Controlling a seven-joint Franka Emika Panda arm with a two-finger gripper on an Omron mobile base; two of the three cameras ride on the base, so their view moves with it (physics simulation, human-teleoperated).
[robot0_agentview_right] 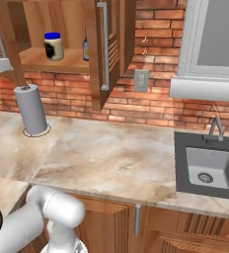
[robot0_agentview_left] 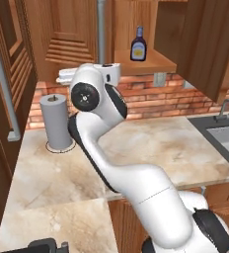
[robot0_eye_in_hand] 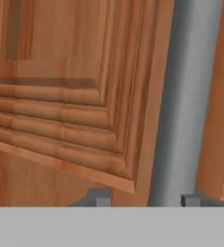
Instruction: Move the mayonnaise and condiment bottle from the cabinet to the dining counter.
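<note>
Hand [robot0_eye_in_hand: 144,198] narrowly straddling the cabinet [robot0_eye_in_hand: 75,96] door's grey bar handle [robot0_eye_in_hand: 186,96] (mayonnaise [robot0_agentview_right: 54,46] shelved inside).

Cabinet [robot0_agentview_left: 195,44]: reddish-brown wood, panelled doors.
Handle [robot0_eye_in_hand: 189,96]: plain grey.
Bottle [robot0_agentview_left: 138,45]: dark purple-brown, dark cap, pale oval label.
Jar [robot0_agentview_right: 53,46]: cream body with a dark label patch, blue lid.
Worktop [robot0_agentview_left: 151,143]: beige-brown marble veining.
Wall [robot0_agentview_right: 151,94]: red-orange brick, pale mortar lines.
Roll [robot0_agentview_left: 57,122]: grey cylinder on a grey ring base.
Sink [robot0_agentview_right: 210,168]: dark grey surround, lighter grey basin.
Tap [robot0_agentview_right: 216,128]: grey.
Outlet [robot0_agentview_right: 141,80]: light grey plate.
Arm [robot0_agentview_left: 136,183]: white shell, dark joints.
Window frame [robot0_agentview_right: 205,84]: pale grey-white.
</note>
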